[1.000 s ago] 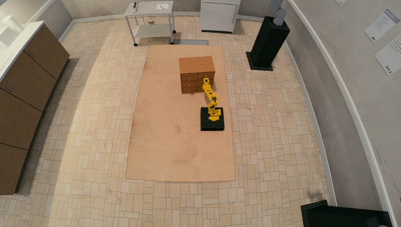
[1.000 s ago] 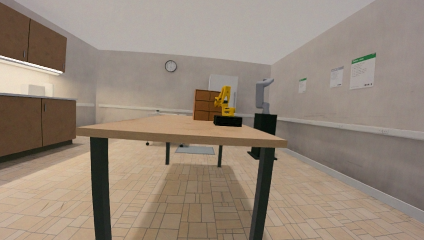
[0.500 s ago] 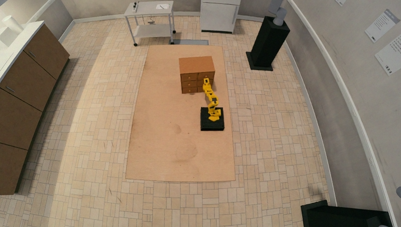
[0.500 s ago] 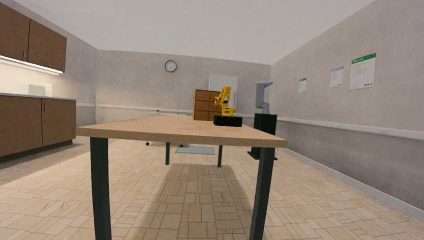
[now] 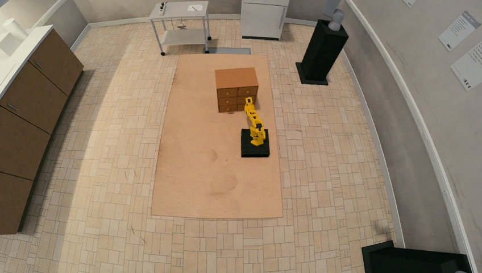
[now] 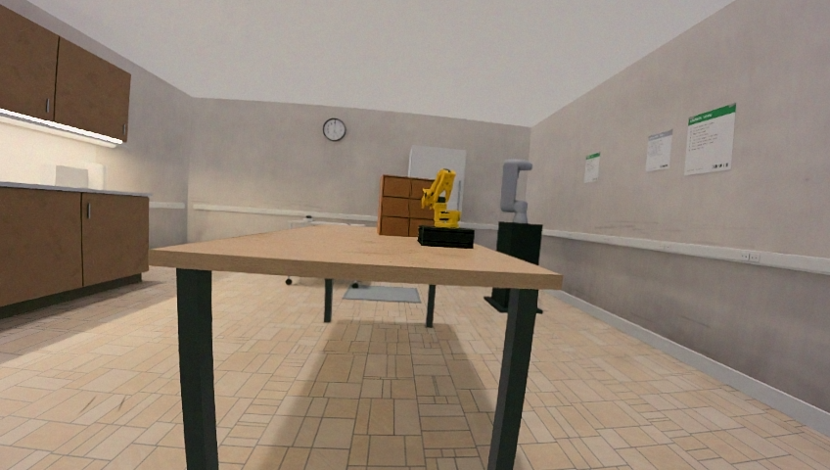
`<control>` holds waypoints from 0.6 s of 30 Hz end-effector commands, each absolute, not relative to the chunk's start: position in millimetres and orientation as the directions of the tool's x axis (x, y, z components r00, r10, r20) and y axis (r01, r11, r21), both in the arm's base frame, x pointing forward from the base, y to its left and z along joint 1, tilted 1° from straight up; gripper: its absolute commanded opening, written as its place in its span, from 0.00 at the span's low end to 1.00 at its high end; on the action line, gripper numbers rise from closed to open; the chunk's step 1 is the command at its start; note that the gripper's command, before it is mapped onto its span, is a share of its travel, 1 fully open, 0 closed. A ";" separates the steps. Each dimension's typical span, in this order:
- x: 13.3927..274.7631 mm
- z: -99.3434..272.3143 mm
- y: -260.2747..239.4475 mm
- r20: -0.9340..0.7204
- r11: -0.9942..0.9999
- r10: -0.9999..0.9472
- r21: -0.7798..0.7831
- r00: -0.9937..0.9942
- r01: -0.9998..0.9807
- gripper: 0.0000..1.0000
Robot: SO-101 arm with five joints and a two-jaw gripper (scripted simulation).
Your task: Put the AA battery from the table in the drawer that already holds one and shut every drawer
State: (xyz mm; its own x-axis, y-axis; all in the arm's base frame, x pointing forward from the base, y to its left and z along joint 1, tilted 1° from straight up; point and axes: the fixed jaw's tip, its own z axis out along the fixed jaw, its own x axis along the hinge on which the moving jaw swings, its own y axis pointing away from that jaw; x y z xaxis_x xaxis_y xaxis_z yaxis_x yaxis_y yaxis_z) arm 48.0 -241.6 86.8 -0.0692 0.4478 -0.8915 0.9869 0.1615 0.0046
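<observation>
A brown drawer cabinet [image 5: 236,86] with two columns of three drawers stands on the table's far half; it also shows in the exterior view [image 6: 404,205]. All drawer fronts look flush. My yellow arm reaches from its black base [image 5: 254,143] to the right column. My gripper [image 5: 248,100] is at the front of the right middle drawer, slightly open, with nothing seen between its fingers; it also shows in the exterior view [image 6: 443,174]. A small dark thing [image 5: 231,112], perhaps the AA battery, lies on the table just before the left column.
The long wooden table [image 5: 219,135] holds only the cabinet, the arm's base and the small dark thing. A black pedestal with a grey arm [image 5: 321,50] stands beyond the right edge. A white cart [image 5: 181,23] stands behind the table.
</observation>
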 end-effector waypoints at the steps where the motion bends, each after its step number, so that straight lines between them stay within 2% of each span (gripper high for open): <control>1: 48.5 85.6 -230.5 -0.890 0.178 0.447 -0.008 -0.088 0.984 0.21; 14: 48.0 83.8 -225.0 -0.890 0.181 0.446 -0.011 -0.093 0.983 0.21; 18: 46.6 80.0 -219.8 -0.861 0.182 0.497 -0.014 -0.104 0.983 0.21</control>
